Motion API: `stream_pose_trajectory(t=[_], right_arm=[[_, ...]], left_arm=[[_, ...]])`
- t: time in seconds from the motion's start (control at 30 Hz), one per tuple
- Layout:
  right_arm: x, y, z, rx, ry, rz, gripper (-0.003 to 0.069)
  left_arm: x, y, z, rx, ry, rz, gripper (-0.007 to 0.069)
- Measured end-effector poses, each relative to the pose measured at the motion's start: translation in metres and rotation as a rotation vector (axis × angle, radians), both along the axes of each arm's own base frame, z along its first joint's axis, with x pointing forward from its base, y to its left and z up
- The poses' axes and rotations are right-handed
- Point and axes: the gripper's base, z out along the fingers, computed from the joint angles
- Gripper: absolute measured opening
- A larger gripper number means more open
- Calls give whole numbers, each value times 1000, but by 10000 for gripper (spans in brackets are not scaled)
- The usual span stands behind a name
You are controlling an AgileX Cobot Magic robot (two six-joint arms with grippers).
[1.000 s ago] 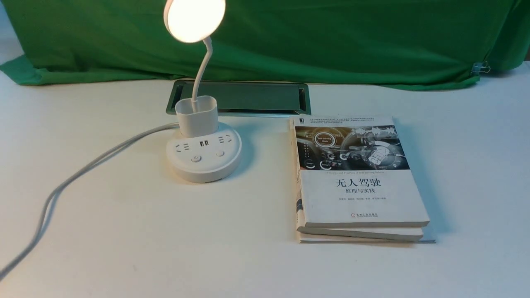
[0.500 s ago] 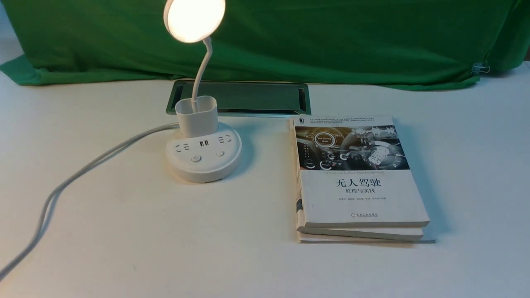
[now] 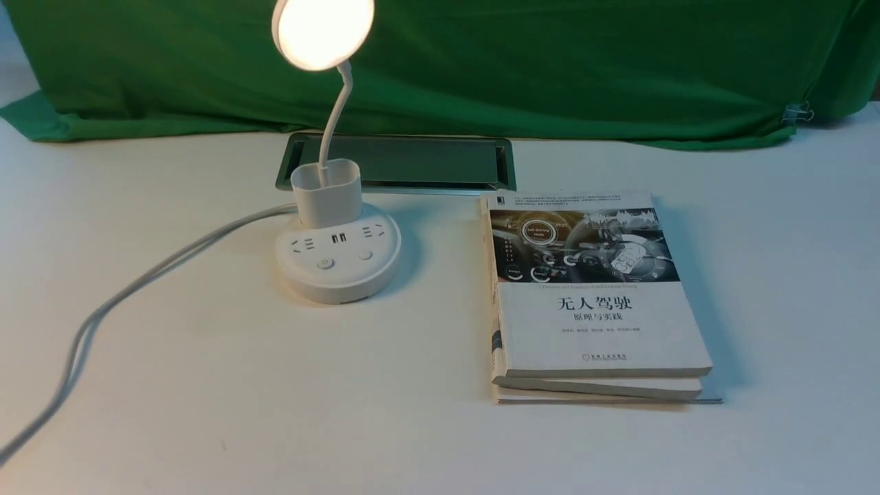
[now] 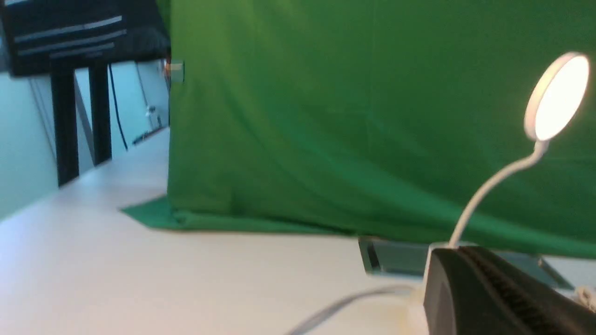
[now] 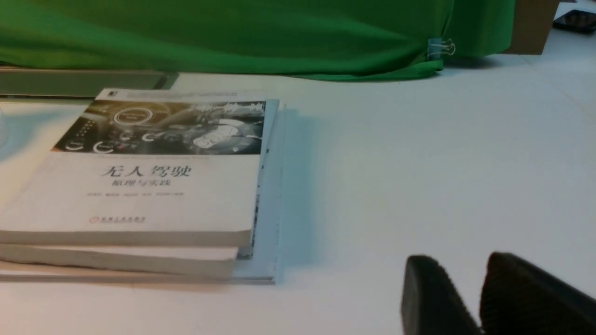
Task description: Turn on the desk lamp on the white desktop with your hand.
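Note:
The desk lamp stands on the white desktop [image 3: 275, 399] left of centre. Its round head [image 3: 323, 31] glows warm white. A thin neck rises from the cup-like holder [image 3: 326, 192] on the round base [image 3: 338, 275], which carries two buttons [image 3: 325, 263]. Neither gripper shows in the front view. In the left wrist view, my left gripper [image 4: 461, 249] has its fingers pressed together and holds nothing. It hides the lamp's base, and the lit head [image 4: 556, 97] shows above. My right gripper [image 5: 463, 258] hangs over bare desktop, empty, with a narrow gap between its tips.
A stack of books [image 3: 591, 302] lies right of the lamp and also shows in the right wrist view [image 5: 139, 186]. The lamp's grey cord [image 3: 137, 289] runs off to the front left. The metal-framed hatch [image 3: 405, 161] sits behind the lamp. Green cloth [image 3: 550, 62] covers the back.

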Motion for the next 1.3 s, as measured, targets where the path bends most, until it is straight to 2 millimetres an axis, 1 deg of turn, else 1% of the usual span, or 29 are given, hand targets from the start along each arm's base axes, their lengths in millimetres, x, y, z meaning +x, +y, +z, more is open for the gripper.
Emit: stream_pose_trajectory(t=[0.03,0.07,0.13,0.3,0.43,1.3], right_arm=[[0,0,0,0,-1,0,238],[0,0,0,0,-1,0,238],[0,0,0,0,-1,0,240],[0,0,0,0,-1,0,241],[0,0,0,0,-1,0,241],[0,0,0,0,-1,0,241]], left_arm=[[1,0,-5,-7,14,-2,4],[4,0,-18,-22,53,-8,5],[6,-1,-35,-45,108,-24,13],[5,-5,-48,-68,228,-82,22],[5,-6,-50,-51,242,-109,22],[5,-7,-50,-39,240,-110,46]])
